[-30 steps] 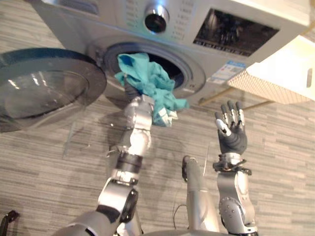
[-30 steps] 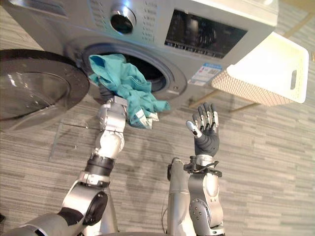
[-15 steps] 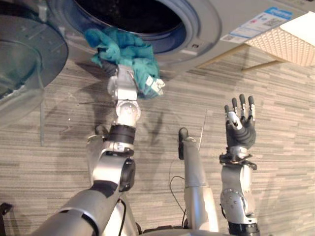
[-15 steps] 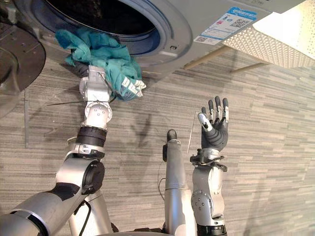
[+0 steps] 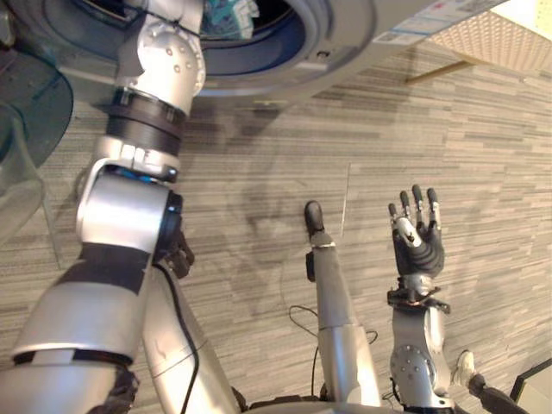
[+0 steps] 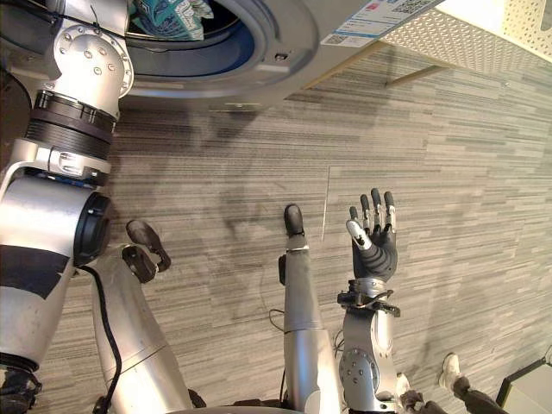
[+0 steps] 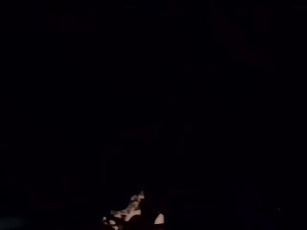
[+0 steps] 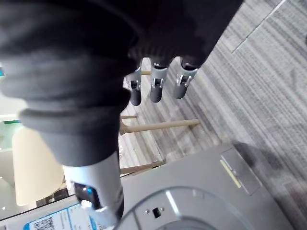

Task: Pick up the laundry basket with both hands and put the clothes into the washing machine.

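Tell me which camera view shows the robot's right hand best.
The right eye view: the right hand shows whole, palm, thumb and straight fingers raised above the floor. The left eye view shows nearly the same. The right wrist view gives its dark cover and fingers from close, the washing machine past them.

No word or number is clear enough to read. The washing machine [image 6: 297,53] has a white sticker [image 6: 373,15] with a blue band on its front panel, near the door opening [image 6: 226,52]. The print on it is too small to make out.
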